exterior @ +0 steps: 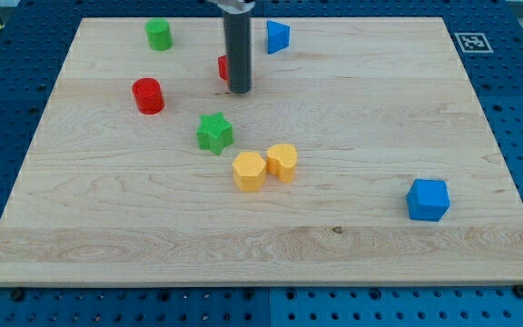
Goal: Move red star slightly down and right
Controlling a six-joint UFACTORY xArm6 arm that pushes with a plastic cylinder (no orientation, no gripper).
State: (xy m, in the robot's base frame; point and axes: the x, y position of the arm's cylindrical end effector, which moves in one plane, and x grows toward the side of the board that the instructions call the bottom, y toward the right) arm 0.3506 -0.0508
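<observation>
The red star (222, 66) lies near the view's top centre, mostly hidden behind my dark rod; only a red sliver shows at the rod's left. My tip (239, 90) rests on the board just right of and below that red sliver, touching or nearly touching it. A red cylinder (148, 95) stands to the left. A green star (214, 133) lies below the tip.
A green cylinder (159, 34) is at the top left and a blue block (278, 36) just right of the rod. Two yellow blocks (249, 170) (282, 162) sit together at the centre. A blue cube (427, 200) is at the lower right. The wooden board (379, 254) lies on a blue pegboard.
</observation>
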